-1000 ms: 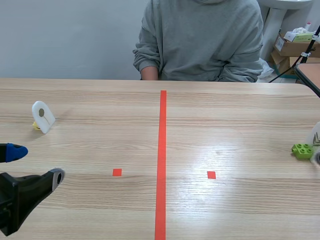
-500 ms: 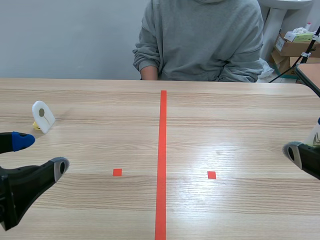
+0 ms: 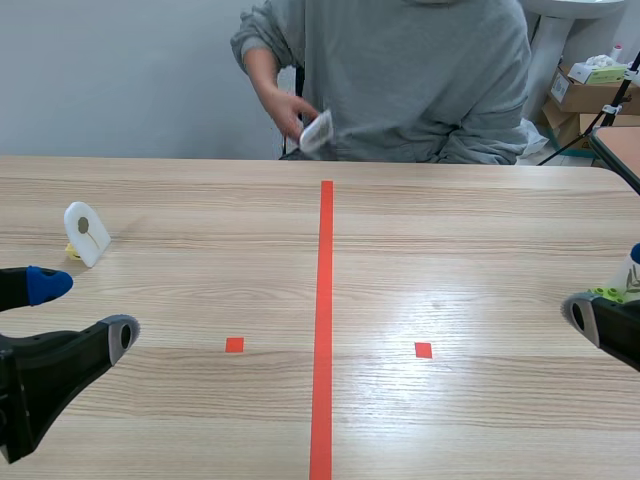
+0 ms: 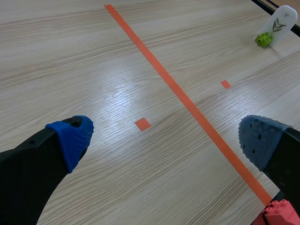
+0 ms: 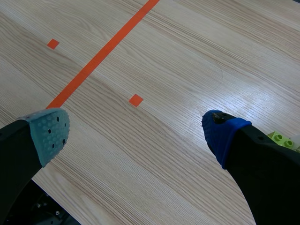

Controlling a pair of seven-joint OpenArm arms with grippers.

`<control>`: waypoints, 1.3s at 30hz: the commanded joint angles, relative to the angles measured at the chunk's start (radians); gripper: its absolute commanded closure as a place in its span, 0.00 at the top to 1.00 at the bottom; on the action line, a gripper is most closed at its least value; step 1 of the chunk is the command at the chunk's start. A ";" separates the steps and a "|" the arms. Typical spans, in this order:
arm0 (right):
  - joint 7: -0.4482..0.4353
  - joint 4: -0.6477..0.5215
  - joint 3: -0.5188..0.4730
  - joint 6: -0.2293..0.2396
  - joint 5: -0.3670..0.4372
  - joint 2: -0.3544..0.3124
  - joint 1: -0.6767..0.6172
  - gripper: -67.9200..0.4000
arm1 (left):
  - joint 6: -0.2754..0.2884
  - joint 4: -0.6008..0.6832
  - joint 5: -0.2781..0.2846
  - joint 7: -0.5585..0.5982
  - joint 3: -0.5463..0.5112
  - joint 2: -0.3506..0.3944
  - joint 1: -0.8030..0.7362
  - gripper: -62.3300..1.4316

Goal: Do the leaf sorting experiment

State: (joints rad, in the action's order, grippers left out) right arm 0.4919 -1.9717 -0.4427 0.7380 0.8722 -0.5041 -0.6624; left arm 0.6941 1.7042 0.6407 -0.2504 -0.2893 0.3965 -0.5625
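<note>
Raised since half a second ago is the person's arm [image 3: 262, 50]: it lay low at the far edge of the tabletop [image 3: 450, 250], and a small white card [image 3: 316, 130] is now held up before the grey sweatshirt [image 3: 420, 80] by the person's own fingers [image 3: 290, 108]. Both robot arms are seen almost where they were then. The right one was brought into the scene view within the last second, and most of the green brick is now covered by it there.

The left hand [image 4: 167, 139] is held wide open with nothing in it. Its two padded fingertips [image 4: 72, 138] are spread well apart, low over bare wood on the left of the long orange-red tape line [image 4: 187, 101]. One small tape square [image 4: 142, 124] is seen ahead, between the fingers. A red studded brick [image 4: 280, 213] is glimpsed under the finger with the grey-blue pad. Farther out on that side, well apart from the hand, a white card with a small dark round mark [image 3: 86, 233] is stood on a yellow brick [image 3: 72, 251].

The right hand [image 5: 136, 133] is likewise spread wide and empty — a grey-green pad on one finger, a blue pad on the other. Another tape square lies ahead between them. Just beside the blue-padded finger the green brick [image 5: 281, 139] is found, and on it a white card bearing a dark green leaf sprig [image 4: 280, 21] is stood — near the tabletop's right edge.
</note>
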 commanded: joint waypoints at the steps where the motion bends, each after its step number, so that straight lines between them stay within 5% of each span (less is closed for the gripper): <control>1: -0.011 0.003 0.008 0.008 0.010 0.000 0.009 0.85 | 0.002 0.023 0.014 0.013 -0.005 0.000 -0.003 1.00; 39: -0.011 0.005 0.030 0.008 0.010 0.000 0.009 0.85 | 0.002 0.023 0.010 0.014 -0.005 0.000 -0.002 1.00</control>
State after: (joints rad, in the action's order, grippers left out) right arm 0.4919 -1.9690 -0.4103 0.7376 0.8722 -0.5041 -0.6624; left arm 0.6945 1.7042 0.6407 -0.2504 -0.2893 0.3965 -0.5625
